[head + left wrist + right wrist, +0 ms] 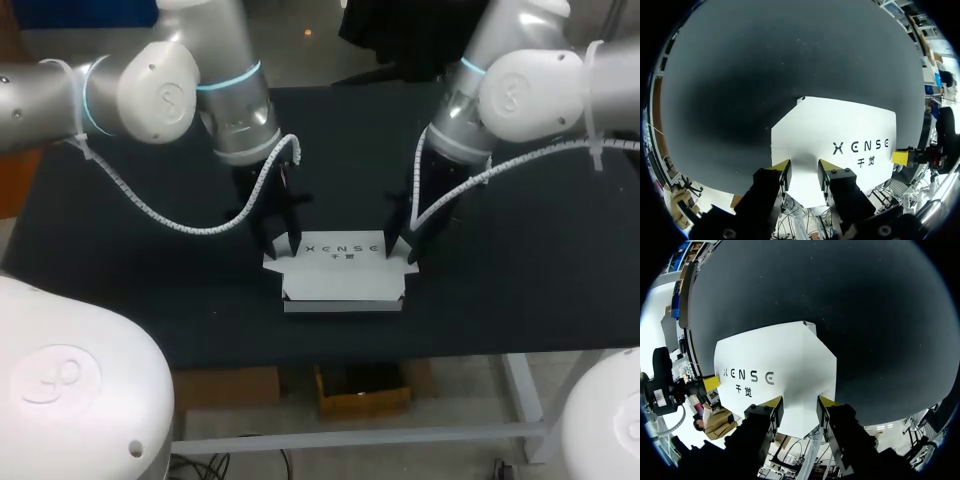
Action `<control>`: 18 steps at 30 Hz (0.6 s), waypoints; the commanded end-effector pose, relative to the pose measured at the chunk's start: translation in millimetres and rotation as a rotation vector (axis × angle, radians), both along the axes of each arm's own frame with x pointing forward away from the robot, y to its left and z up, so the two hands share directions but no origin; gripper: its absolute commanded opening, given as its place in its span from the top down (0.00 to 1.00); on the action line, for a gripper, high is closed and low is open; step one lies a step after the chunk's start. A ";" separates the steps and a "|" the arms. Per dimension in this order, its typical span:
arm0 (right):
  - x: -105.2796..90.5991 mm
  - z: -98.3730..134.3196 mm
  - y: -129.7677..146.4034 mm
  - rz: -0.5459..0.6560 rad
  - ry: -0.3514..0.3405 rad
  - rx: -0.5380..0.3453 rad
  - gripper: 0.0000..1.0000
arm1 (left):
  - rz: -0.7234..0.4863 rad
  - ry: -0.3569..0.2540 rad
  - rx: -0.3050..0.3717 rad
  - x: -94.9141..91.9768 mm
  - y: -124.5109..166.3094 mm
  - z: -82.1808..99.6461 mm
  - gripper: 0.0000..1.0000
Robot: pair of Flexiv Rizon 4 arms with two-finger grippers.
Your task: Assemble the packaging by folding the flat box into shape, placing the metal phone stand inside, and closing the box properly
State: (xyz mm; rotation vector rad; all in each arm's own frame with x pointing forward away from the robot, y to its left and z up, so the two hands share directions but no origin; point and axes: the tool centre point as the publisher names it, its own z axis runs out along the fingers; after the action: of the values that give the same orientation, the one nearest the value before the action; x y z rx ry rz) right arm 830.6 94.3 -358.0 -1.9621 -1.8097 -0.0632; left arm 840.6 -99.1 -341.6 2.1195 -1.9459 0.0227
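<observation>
Foreground: two white robot housings, cut off by the lower left and lower right corners of the head view, mask the near corners of the table.
Surface: the table is covered in matte black. Its near edge runs across the lower third of the frame.
Box: a white cardboard box sits at centre frame, close to the near edge, with its printed panel facing up. Small flaps jut out at its two far corners. Its inside is hidden in all three views.
Left gripper: the left gripper stands at the box's far left corner, its tips dark against the white card in the head view. In its own wrist view the left gripper has its fingers spread, and the box shows white through the gap. Whether the tips touch the card cannot be told.
Right gripper: the right gripper stands at the far right corner. In its own wrist view the right gripper is likewise spread over the box, and contact is again unclear.
Cables: white spiral-wrapped cables loop past each wrist and cover part of the grippers in the head view.
Background: the far table, at upper centre between the arms, is dark and hard to make out.
</observation>
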 end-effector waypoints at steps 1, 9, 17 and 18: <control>-2.7 -0.7 -0.5 -0.003 -0.006 -0.001 0.59 | -0.010 0.000 0.022 -1.7 -5.4 2.5 0.66; -3.3 2.4 -0.5 0.002 -0.015 -0.009 0.59 | -0.036 -0.014 0.016 -10.2 -6.8 2.0 0.67; -7.7 7.0 -1.3 0.002 -0.025 -0.016 0.59 | -0.050 -0.030 0.019 -16.3 -9.6 2.4 0.69; -8.4 7.0 -1.6 0.001 -0.026 -0.017 0.59 | -0.051 -0.031 0.019 -16.7 -9.7 2.3 0.69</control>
State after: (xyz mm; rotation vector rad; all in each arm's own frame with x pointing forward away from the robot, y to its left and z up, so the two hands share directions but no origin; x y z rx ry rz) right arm 826.5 93.9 -353.5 -1.9749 -1.8314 -0.0666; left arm 827.0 -108.2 -340.2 2.0865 -2.0202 0.0226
